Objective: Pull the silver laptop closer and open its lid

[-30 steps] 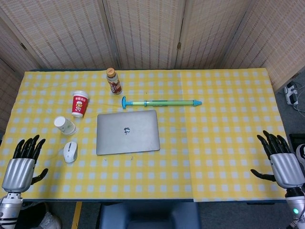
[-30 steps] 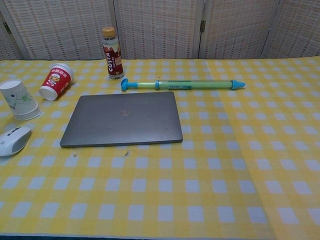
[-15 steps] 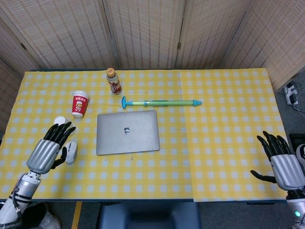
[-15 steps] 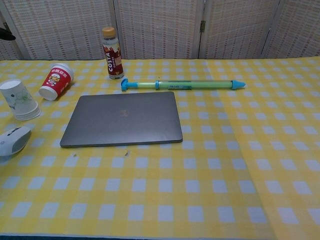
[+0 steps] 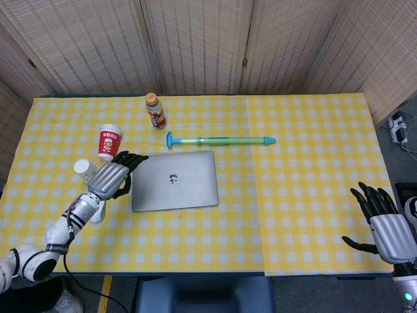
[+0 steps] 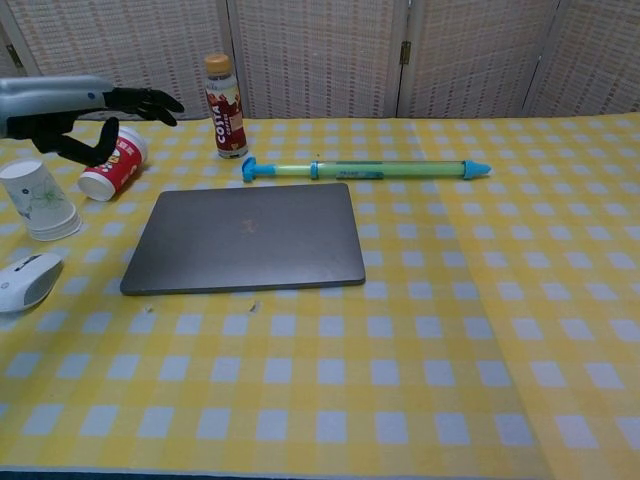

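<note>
Silver laptop [image 5: 174, 180] lies closed on the bench; left hand [image 5: 115, 176], fingers half-curled, has swung in beside its edge; right hand [image 5: 384, 225] waits, spread.

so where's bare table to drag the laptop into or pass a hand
Bare cloth runs from the laptop to the table's near edge, and everywhere right of it, below the long green tube. The left is crowded: red cup, white cup, mouse, with the left hand above.
</note>
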Action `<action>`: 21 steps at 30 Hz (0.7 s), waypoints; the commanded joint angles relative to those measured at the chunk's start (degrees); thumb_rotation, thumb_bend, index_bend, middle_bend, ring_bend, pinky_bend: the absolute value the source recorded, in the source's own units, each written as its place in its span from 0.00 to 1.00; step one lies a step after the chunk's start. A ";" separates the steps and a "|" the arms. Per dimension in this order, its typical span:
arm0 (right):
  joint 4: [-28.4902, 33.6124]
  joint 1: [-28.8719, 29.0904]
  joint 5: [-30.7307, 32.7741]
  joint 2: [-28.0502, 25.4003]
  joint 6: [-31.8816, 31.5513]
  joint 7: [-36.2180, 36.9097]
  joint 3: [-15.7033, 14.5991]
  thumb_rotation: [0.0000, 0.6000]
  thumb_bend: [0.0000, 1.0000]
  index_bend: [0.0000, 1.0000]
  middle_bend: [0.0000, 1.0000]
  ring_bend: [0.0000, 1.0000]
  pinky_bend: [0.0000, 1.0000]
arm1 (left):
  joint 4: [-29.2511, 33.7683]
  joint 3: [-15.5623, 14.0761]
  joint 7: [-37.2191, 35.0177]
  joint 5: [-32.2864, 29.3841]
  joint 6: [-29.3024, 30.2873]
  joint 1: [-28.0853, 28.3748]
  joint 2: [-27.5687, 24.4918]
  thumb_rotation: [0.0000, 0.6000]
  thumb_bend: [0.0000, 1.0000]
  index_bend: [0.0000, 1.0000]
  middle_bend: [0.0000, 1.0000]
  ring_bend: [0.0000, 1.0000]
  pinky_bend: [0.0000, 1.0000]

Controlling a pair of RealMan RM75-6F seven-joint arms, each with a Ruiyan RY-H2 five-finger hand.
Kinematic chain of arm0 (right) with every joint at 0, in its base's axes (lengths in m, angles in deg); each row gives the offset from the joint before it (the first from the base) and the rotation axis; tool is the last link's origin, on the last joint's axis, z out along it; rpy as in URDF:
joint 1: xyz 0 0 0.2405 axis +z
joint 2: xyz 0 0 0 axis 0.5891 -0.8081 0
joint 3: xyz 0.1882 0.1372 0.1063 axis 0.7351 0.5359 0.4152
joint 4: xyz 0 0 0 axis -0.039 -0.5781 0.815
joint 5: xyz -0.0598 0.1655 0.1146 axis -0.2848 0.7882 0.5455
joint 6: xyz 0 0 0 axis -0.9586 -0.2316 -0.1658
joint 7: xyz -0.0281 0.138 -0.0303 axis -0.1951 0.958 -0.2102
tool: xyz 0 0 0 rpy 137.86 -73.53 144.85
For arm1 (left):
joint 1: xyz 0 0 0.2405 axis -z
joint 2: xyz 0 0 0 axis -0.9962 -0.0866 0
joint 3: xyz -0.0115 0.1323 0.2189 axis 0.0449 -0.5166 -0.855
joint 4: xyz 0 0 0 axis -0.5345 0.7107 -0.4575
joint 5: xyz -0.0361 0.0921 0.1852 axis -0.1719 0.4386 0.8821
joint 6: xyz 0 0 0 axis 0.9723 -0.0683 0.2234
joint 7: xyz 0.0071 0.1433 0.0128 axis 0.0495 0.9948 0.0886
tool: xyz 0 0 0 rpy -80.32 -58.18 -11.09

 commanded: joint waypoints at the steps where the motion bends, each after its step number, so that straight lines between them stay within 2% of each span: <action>1: 0.53 0.09 -0.15 -0.62 0.29 0.99 -0.14 0.83 0.16 0.00 0.00 0.03 0.00 | -5.68 2.04 -1.86 -7.09 -8.11 5.78 3.78 1.00 1.00 0.10 0.16 0.12 0.07; 5: 1.13 0.10 -0.95 -0.97 -0.15 0.45 -0.19 0.83 0.16 0.00 0.00 0.04 0.00 | -10.55 2.35 -1.02 -13.01 -14.50 10.27 6.36 1.00 1.00 0.09 0.16 0.11 0.03; 12: 2.07 0.35 -0.95 -1.10 0.26 -0.40 -0.13 0.83 0.16 0.00 0.00 0.05 0.00 | -20.07 1.88 1.32 -20.80 -19.75 16.43 12.02 0.98 1.00 0.05 0.16 0.09 0.00; 14: 2.12 0.42 -0.65 -0.92 0.42 -0.44 -0.01 0.83 0.16 0.00 0.00 0.06 0.00 | -22.80 1.54 1.54 -22.53 -21.43 17.92 13.43 0.91 1.00 0.03 0.16 0.08 0.00; 16: 2.11 0.46 -0.32 -0.66 0.55 -0.56 0.12 0.83 0.16 0.00 0.00 0.06 0.00 | -25.90 1.17 1.44 -24.32 -23.23 19.39 15.09 0.76 1.00 0.01 0.16 0.07 0.00; 17: 2.12 0.47 -0.26 -0.59 0.56 -0.61 0.15 0.83 0.16 0.00 0.00 0.06 0.00 | -27.18 0.98 1.40 -24.94 -23.97 19.98 15.77 0.72 1.00 0.01 0.16 0.07 0.00; 21: 2.46 0.48 -0.01 -0.73 0.53 -0.98 0.32 0.83 0.16 0.00 0.00 0.05 0.00 | -32.79 0.18 0.99 -27.25 -26.56 22.23 19.10 0.67 1.00 0.00 0.16 0.07 0.00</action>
